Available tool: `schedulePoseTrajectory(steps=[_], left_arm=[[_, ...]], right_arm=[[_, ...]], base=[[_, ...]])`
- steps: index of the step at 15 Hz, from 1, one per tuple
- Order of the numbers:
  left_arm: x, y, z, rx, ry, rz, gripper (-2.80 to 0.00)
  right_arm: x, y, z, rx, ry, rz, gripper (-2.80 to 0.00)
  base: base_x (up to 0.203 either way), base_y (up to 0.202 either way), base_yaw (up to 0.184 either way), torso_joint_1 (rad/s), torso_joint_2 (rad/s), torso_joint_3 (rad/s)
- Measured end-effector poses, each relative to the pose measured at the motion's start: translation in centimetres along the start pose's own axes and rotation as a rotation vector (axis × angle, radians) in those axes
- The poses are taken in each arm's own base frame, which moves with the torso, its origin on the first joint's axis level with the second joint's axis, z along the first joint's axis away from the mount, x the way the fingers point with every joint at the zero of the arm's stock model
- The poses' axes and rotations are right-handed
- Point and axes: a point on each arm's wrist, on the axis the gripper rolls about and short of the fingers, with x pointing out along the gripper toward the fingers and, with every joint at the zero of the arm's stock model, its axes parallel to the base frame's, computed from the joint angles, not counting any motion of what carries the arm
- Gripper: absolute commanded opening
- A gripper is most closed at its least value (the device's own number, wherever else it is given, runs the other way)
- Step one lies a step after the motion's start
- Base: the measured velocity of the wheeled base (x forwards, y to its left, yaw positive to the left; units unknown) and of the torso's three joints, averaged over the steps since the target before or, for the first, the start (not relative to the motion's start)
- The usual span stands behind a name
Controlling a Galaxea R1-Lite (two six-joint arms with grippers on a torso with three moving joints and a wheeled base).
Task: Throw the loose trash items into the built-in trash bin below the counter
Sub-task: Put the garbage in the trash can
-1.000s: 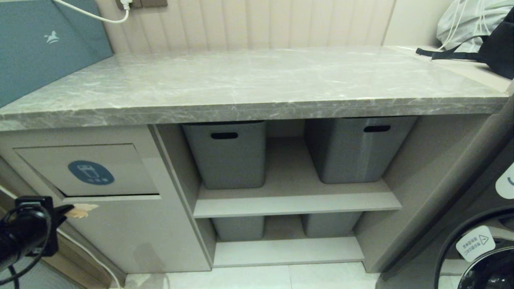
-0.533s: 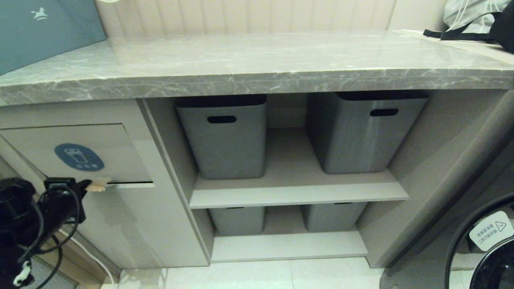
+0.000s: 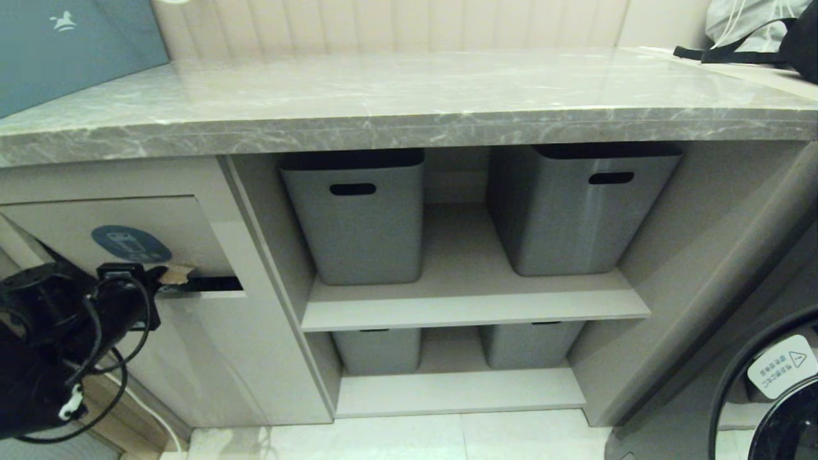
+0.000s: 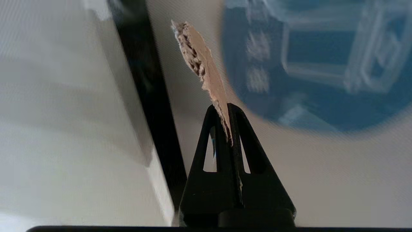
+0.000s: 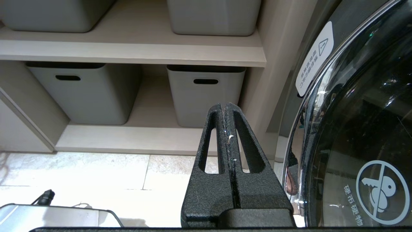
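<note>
- Down low at the left, under the bench point(image 3: 409, 121) front edge: left gripper point(image 3: 167, 276) pressed up to the lower edge of the trash-bin flap point(image 3: 185, 220), jaws clamped on a tan cardboard scrap point(image 3: 174, 275).
- Flap tilted inward at its bottom, dark gap point(image 3: 214, 283) showing along the lower edge, just right of the scrap.
- Round blue sticker point(image 3: 131, 243) on the flap, directly above the gripper.
- From the left wrist view only: scrap point(image 4: 206, 74) seen edge-on, torn and ragged, pinched between the two black fingers point(image 4: 244, 135), sticking out past the tips toward the flap; sticker point(image 4: 322, 64) close behind it, dark slot point(image 4: 151, 106) alongside.
- From the right wrist view only: right gripper point(image 5: 226, 108) hanging low, jaws pressed together on nothing, facing the lower shelf point(image 5: 135, 137) with two grey tubs point(image 5: 206, 96), beside a round glass appliance door point(image 5: 360, 129).
- From the head view only: four grey tubs point(image 3: 358, 220) on two shelves, teal box point(image 3: 70, 45) at the bench's left rear corner, bag point(image 3: 760, 29) at its right rear corner.
- Second scrap not seen in any view.
</note>
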Motion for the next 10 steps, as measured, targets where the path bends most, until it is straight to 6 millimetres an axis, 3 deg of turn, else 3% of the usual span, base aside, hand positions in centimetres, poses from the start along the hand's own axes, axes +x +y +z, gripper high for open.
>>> schedulePoseTrajectory(steps=[6, 10], left_arm=[[4.7, -2.3, 0.8, -0.027, -0.064, 0.098, -2.80], [6.1, -3.6, 0.5, -0.070, -0.093, 0.116, -2.80]], right_arm=[[0.0, 0.0, 0.0, 0.000, 0.001, 0.000, -2.80], [0.0, 0.0, 0.0, -0.001, 0.001, 0.000, -2.80]], base=[[0.000, 0.000, 0.000, 0.000, 0.00, 0.000], [0.000, 0.000, 0.000, 0.000, 0.00, 0.000]])
